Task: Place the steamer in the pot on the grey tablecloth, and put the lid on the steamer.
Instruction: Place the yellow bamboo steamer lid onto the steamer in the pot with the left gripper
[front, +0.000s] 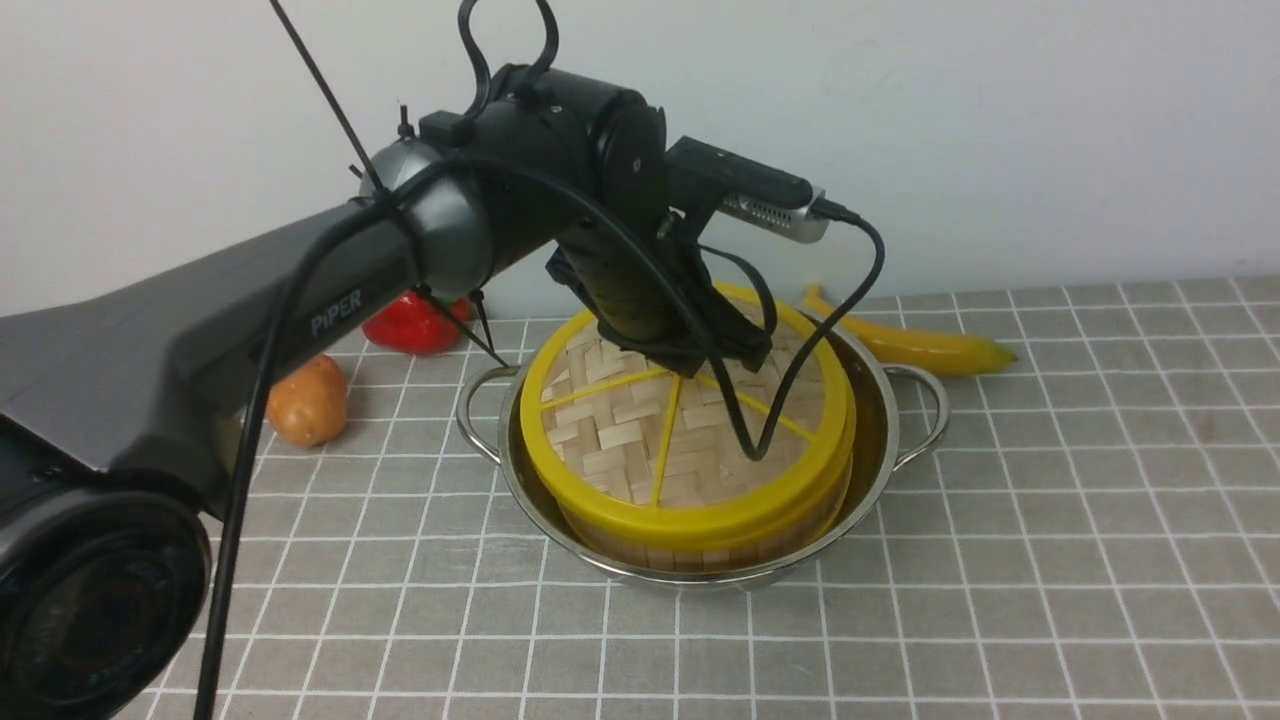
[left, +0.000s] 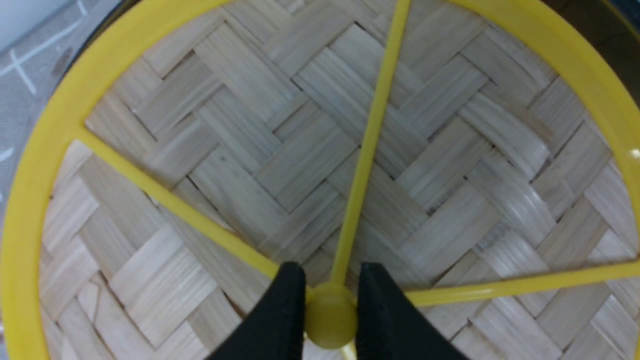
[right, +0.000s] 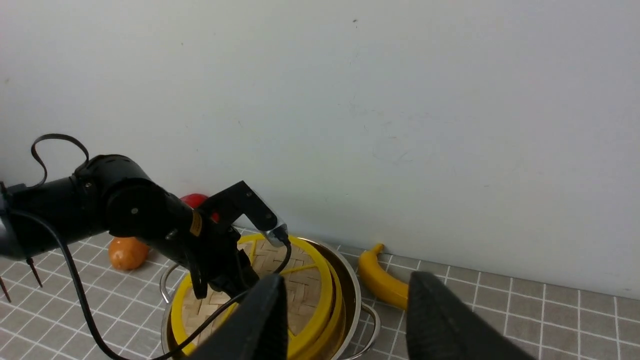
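flat woven-bamboo lid (front: 640, 430) with yellow rim sits on the deep bamboo steamer (front: 700, 548) in the shiny steel pot (front: 882, 440) on the grey grid tablecloth (front: 1050, 520); left gripper (left: 332, 292) pinches its yellow centre knob (left: 330, 325); right gripper (right: 348, 282) gapes empty; open fully, lift straight up, don't drag it.

I count two pincers of mine: the left pincer (left: 332, 282) and the right pincer (right: 348, 287), each with two black fingers (left: 277, 320). There is one pot (front: 880, 440) with two loop handles (front: 925, 410), one steamer (front: 690, 552), one lid (front: 620, 440) and one grey tablecloth (front: 1050, 560). On the lid I can count three yellow spokes (left: 370, 135); my arm hides the rest. Seen from the pot, there is one banana (front: 910, 345) at two o'clock, one red vegetable (front: 415, 325) at ten o'clock and one orange fruit (front: 308, 400) at nine o'clock.
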